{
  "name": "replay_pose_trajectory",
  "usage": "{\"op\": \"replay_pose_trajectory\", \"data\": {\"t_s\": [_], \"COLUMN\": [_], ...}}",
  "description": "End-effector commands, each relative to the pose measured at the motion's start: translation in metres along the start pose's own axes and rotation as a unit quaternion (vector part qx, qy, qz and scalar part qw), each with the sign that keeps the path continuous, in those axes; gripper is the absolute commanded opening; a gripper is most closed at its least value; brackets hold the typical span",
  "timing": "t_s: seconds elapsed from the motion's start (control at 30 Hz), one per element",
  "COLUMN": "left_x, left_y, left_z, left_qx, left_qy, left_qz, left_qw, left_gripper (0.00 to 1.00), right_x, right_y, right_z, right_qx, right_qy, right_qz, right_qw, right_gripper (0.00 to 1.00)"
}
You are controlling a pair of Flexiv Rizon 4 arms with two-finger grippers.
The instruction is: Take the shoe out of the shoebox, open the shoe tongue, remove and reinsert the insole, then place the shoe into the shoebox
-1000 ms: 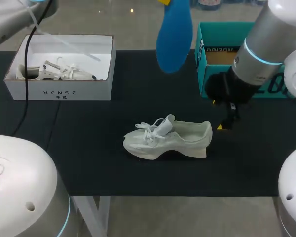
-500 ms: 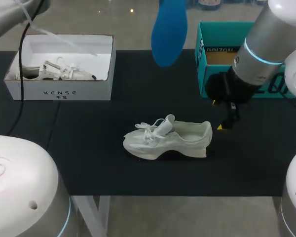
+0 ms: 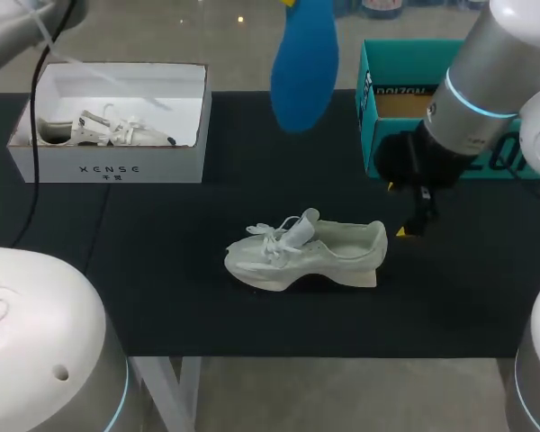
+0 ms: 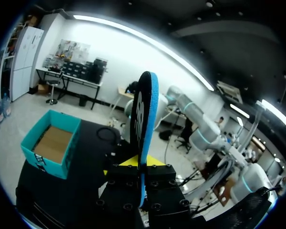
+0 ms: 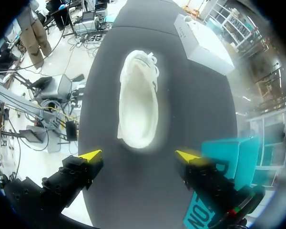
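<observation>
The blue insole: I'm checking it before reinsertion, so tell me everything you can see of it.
The blue insole looks thin, flat and foam-like: blue on one face and along its edge, dark with white print on the other, as the left wrist view shows. The left gripper is shut on its narrower end; the broad end sticks out free. It is held in the air over the table, apart from the white shoe lying there. Nothing else touches it.
</observation>
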State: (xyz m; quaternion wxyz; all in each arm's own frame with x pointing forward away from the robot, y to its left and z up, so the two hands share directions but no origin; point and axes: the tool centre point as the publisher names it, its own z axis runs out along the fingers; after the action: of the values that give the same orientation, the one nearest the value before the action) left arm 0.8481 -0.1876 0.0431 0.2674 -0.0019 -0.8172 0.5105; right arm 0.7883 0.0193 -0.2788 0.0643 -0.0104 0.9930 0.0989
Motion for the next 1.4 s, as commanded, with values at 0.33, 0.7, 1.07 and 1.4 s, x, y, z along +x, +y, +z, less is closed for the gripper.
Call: {"op": "replay_pose_trajectory", "data": {"t_s": [0.33,0.7,1.07,1.4], "left_x": [-0.001,-0.001,-0.001,-0.001], "left_y": [-0.001,-0.001,-0.001,-0.001], "left_z": [-0.001,-0.001,-0.001,-0.001], "left_qx": [-0.002,-0.002,-0.002,-0.002], "left_qy": [0.001,0.001,0.001,0.001], "left_qz": [0.000,0.000,0.000,0.000], "left_qw": [1.000,1.000,1.000,1.000], "left_gripper": [0.00,0.00,0.00,0.00], "right_x": [-0.019,-0.041,-0.038,-0.034], "right_y": [0.014,0.055,0.068,0.056], "right_z": [0.004,0.029,0.066,0.098], "right_qx": [0.006,0.006,-0.004,-0.019], "right_qy": [-0.005,-0.009,-0.006,0.004], "right_qz": [0.009,0.010,0.010,0.021], "right_qw": [1.000,1.000,1.000,1.000], "right_gripper": [1.00,1.00,1.00,1.00]}}
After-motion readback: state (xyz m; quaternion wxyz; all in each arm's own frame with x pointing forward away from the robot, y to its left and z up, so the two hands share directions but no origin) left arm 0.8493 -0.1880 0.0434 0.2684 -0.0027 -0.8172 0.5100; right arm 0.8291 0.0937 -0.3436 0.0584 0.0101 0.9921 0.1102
